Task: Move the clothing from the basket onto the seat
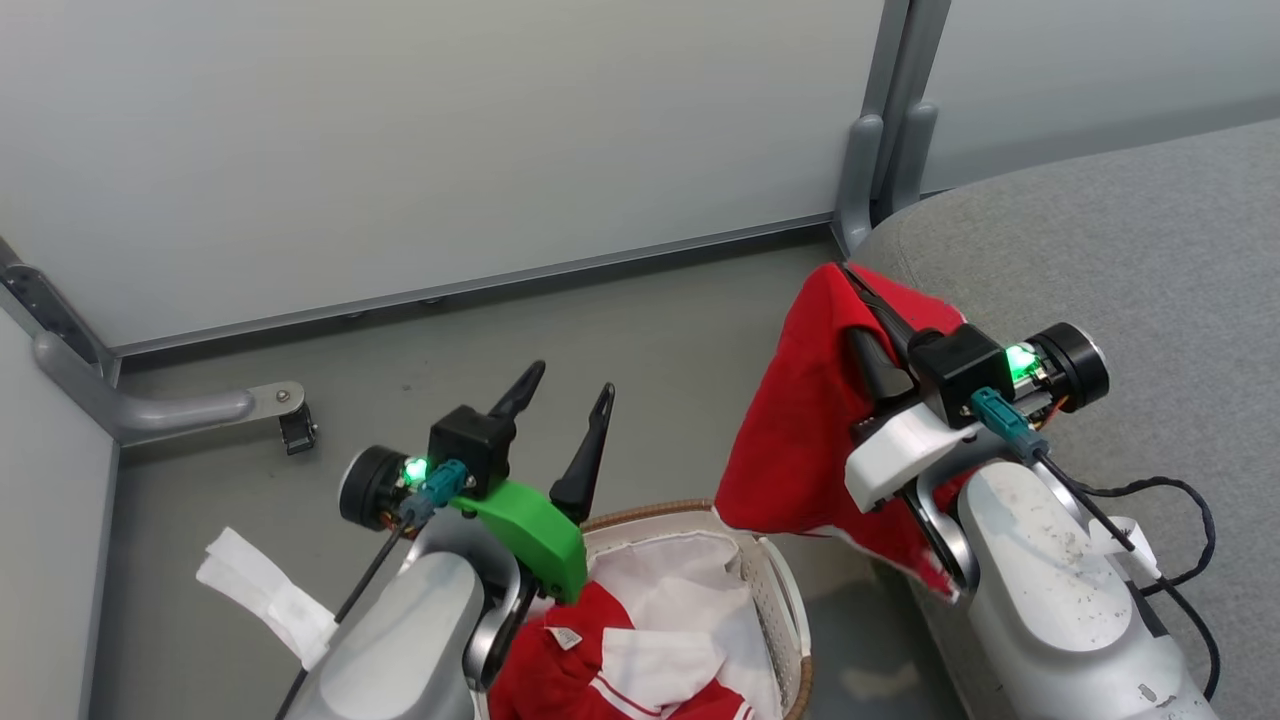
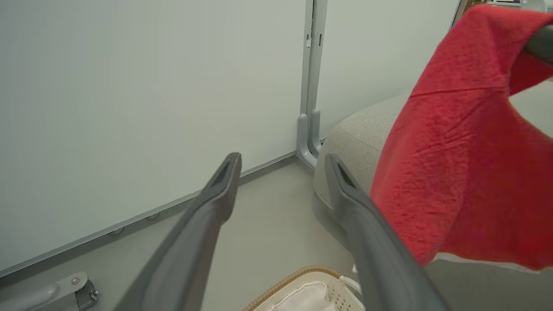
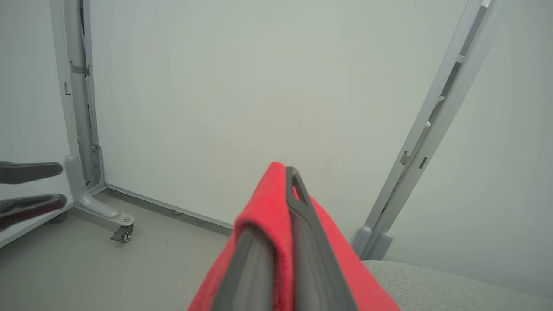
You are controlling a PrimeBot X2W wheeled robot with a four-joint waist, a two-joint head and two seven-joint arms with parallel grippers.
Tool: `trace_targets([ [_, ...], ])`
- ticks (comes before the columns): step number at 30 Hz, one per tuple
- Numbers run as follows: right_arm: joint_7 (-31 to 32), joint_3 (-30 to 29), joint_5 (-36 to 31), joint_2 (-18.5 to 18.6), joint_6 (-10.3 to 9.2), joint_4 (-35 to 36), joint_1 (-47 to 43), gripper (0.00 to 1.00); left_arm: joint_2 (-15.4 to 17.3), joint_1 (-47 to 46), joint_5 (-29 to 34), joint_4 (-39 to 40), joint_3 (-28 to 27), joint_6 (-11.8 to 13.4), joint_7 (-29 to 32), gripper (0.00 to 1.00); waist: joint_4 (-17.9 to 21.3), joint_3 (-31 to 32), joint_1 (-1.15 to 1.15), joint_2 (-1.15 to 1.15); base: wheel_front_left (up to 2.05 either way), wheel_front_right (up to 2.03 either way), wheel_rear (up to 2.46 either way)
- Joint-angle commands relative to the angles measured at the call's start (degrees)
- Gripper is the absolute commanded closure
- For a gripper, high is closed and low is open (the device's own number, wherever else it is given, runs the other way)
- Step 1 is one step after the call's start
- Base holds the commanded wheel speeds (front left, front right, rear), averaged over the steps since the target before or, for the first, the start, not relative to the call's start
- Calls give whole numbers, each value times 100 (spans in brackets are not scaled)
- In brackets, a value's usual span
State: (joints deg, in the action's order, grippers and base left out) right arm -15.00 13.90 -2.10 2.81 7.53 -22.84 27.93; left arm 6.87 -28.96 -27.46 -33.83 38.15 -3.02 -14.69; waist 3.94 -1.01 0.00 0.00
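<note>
Red shirt point(image 1: 790, 440) clamped in right gripper point(image 1: 862, 285) covers the seat point(image 1: 1100, 250) edge.

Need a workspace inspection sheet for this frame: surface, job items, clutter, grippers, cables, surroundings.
Surface: grey seat, no shirt lying on it yet.
Job's things: held shirt, red, hangs from the right gripper beside the seat's edge; second shirt, red and white, lies in the basket.
Clutter: white sheet lining the basket.
Grippers: left gripper open, empty, near the basket; right gripper shut on the held shirt.
Cables: right wrist cable, black, loops over the seat; left wrist cable, black, runs down along the forearm.
Surroundings: pale partition panels, grey post, castor foot, grey floor.
</note>
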Motion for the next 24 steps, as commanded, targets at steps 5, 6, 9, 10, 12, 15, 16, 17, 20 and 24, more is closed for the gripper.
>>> trace_targets([
  [5,-28,-159,-99,17,-8,32,-161,100,-95,430,37,-6,-57,-12,-51,0,45,-10,0,0,0,0,0],
  [6,-28,-191,-108,17,-8,34,-163,100,-110,474,61,32,-80,-14,-52,0,53,-12,0,0,0,0,0],
  [9,-28,-268,-148,16,-8,40,-183,100,-156,671,125,178,-198,-17,-50,0,95,-15,0,0,0,0,0],
  [10,-28,-282,-155,16,-8,40,-187,100,-168,722,147,220,-229,-19,-50,0,108,-17,0,0,0,0,0],
  [12,-28,-299,-156,17,-8,39,-188,100,-192,831,204,300,-269,-28,-45,0,137,-20,0,0,0,0,0],
  [15,-28,-323,-162,18,-8,40,-171,100,-236,954,295,404,-356,-45,-45,0,214,-33,0,0,0,0,0],
  [16,-28,-332,-166,19,-8,41,-160,100,-247,981,328,442,-379,-45,-46,0,249,-41,0,0,0,0,0],
  [17,-28,-337,-176,19,-8,41,-139,100,-260,1014,368,500,-410,-48,-45,0,301,-54,0,0,0,0,0],
  [20,-28,-323,-270,19,-8,33,-17,100,-287,1096,469,662,-513,-32,-46,0,527,-139,0,0,0,0,0],
  [24,-28,-438,-439,52,-8,81,115,100,-318,1151,601,856,-565,-68,-46,0,917,-308,0,0,0,0,0],
])
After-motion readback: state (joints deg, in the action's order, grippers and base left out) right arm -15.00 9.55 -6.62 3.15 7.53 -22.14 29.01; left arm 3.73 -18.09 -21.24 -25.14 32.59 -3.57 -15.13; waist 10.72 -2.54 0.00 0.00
